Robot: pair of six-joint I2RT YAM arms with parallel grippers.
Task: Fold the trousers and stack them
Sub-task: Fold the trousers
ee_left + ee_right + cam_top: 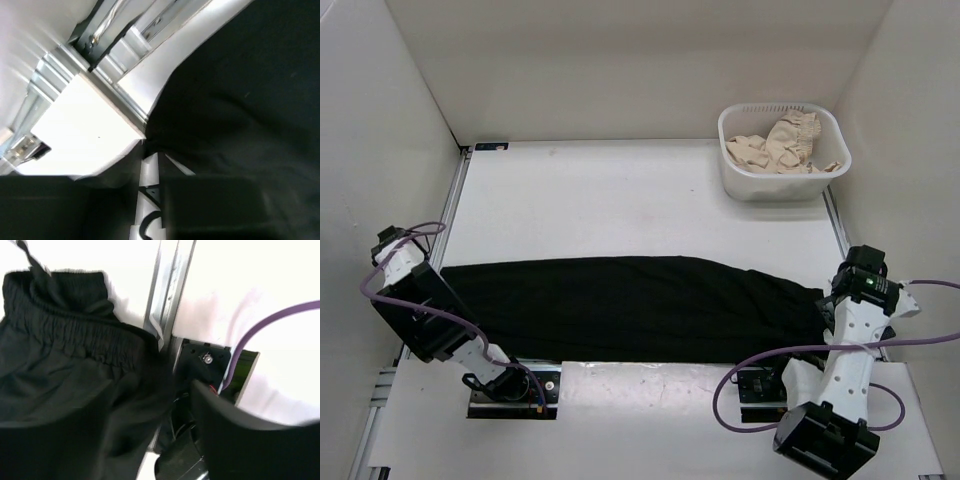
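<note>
The black trousers (pixel 620 305) lie stretched flat across the near half of the table, legs to the left and elastic waistband (pixel 65 325) to the right. At the leg end, my left gripper (pixel 442 282) is low over the cloth. In the left wrist view its jaws (pixel 160 159) are slightly apart with no fabric pinched between them. At the waistband end, my right gripper (pixel 826 300) stands with its fingers apart (pixel 150 395). Loose trouser fabric (pixel 75 405) drapes over its left finger, and nothing is clamped.
A white basket (pixel 782 186) with beige frilly garments (pixel 782 145) stands at the back right. White walls close in the table on three sides. Metal rails (pixel 834 215) run along its side edges. A purple cable (pixel 760 360) loops by the right arm's base.
</note>
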